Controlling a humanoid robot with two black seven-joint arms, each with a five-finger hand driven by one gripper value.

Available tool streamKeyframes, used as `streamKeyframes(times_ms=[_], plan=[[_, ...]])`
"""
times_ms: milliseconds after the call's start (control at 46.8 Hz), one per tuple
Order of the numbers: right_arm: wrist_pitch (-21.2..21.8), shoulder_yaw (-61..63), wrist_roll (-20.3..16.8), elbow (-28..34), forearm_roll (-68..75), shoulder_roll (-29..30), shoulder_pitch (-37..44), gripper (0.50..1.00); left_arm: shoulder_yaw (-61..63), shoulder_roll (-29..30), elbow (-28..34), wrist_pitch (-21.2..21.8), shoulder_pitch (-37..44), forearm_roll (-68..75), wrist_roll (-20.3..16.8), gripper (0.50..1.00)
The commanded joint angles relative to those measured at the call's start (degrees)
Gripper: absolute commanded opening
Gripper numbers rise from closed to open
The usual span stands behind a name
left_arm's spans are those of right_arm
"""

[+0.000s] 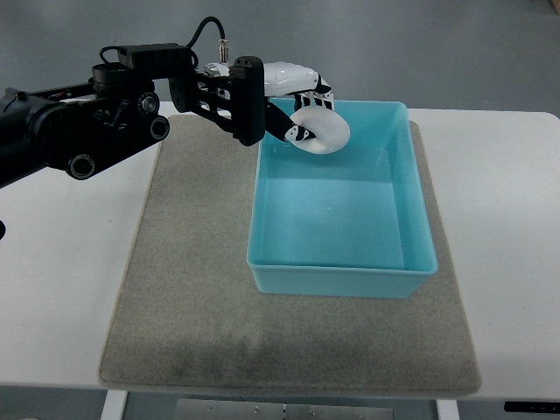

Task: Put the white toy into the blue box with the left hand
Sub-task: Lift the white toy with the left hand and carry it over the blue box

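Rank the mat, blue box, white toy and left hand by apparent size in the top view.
1. Grey mat, largest.
2. Blue box.
3. Left hand.
4. White toy; the hand wraps and partly hides the toy.

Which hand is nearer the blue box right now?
Left. The left hand holds the white toy over the blue box's far-left corner; the right hand is out of view.

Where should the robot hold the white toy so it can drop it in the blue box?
Probably right where the left hand has it: on the rounded top edge of the white toy, coming from the left, nearly level. The fingers curl over that edge, leaving its underside free above the back left corner of the blue box.
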Motion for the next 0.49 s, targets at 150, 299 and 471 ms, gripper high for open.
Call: streamKeyframes(times_ms=[150, 299, 471], plan=[[-0.04, 0.00, 0.00, 0.00, -0.02, 0.00, 0.00, 0.936, 0.18, -2.11, 0.27, 0.01, 1.62, 0.09, -0.01, 0.500], [-0.04, 0.00, 0.00, 0.00, 0.06, 0.00, 0.00, 0.936, 0.53, -2.47, 0.45, -0.08, 2.50, 0.09, -0.01, 0.500], [-0.04, 0.00, 0.00, 0.00, -0.02, 0.00, 0.00, 0.936, 0.53, -2.47, 0.36, -0.08, 2.76, 0.09, -0.10, 0.500]])
